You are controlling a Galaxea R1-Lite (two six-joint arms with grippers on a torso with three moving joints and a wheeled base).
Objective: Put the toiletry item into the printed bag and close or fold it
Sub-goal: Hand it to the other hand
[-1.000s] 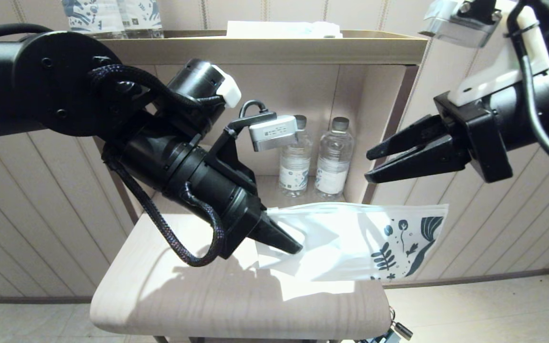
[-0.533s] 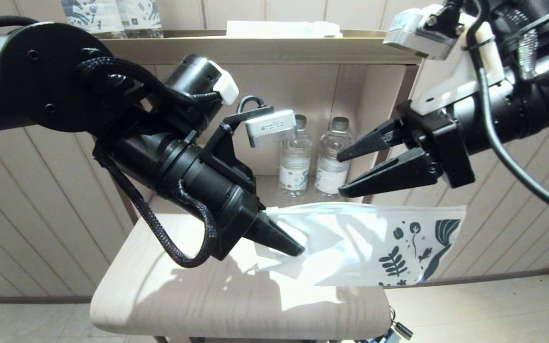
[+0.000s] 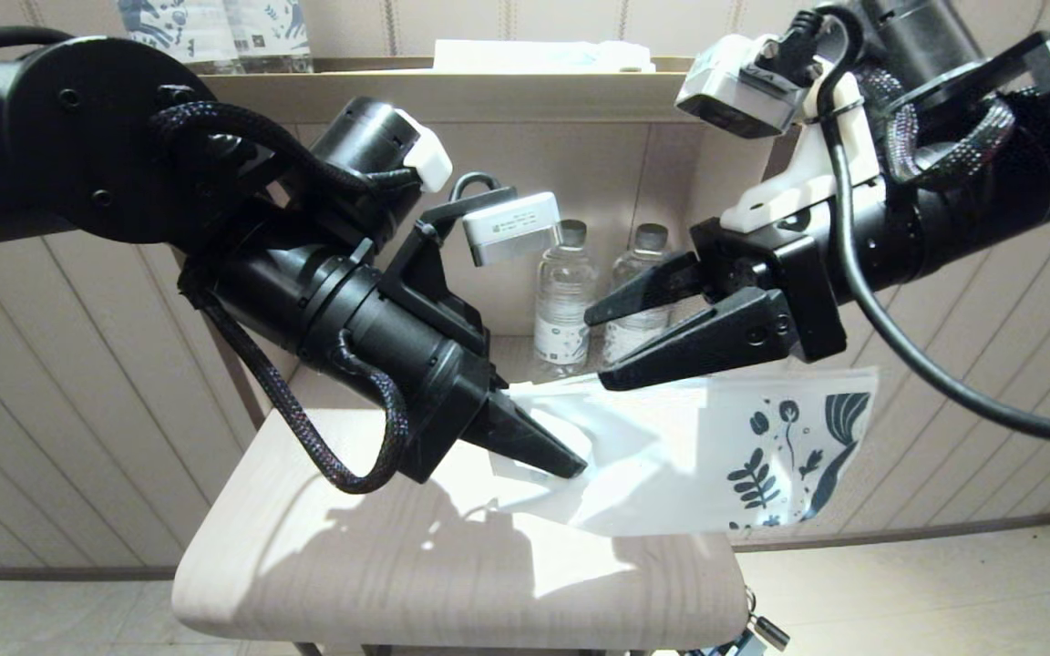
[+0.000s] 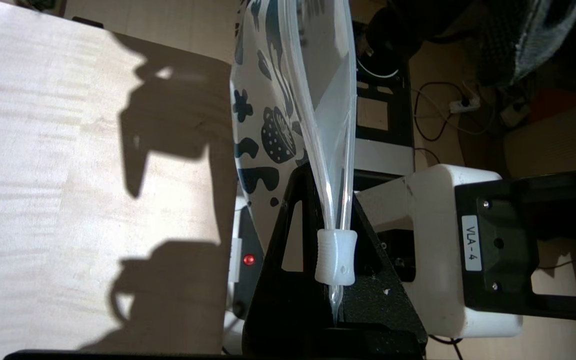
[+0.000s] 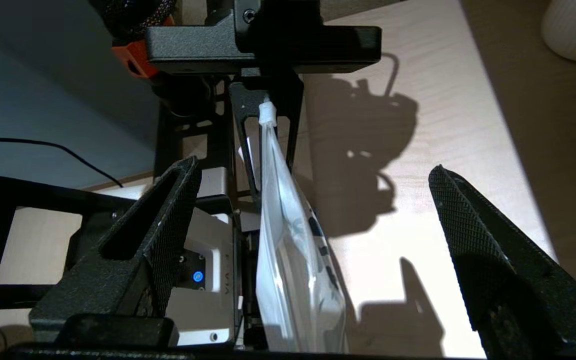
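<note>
1. printed bag [image 3: 689, 456] hangs in the air above the stool [image 3: 352, 565], held at its plain end. the leaf print sits at the far end, toward your right arm.
2. your left gripper [image 3: 552, 465] is pinched tight on the bag's top strip, right by the small white slider [image 4: 336, 257].
3. your right gripper [image 3: 612, 351] has its jaws spread wide and holds nothing. it hovers just above the bag's top edge, near the middle.
4. key relation: the bag's long axis runs sideways from the left gripper out toward the right arm, and the strip passes between the open right fingers [image 5: 168, 225] in the right wrist view.
5. toiletry stick isn't visible in any view; can't tell if it's inside the bag.
6. likely next: right jaws close on the strip, judging by the lineup.
</note>
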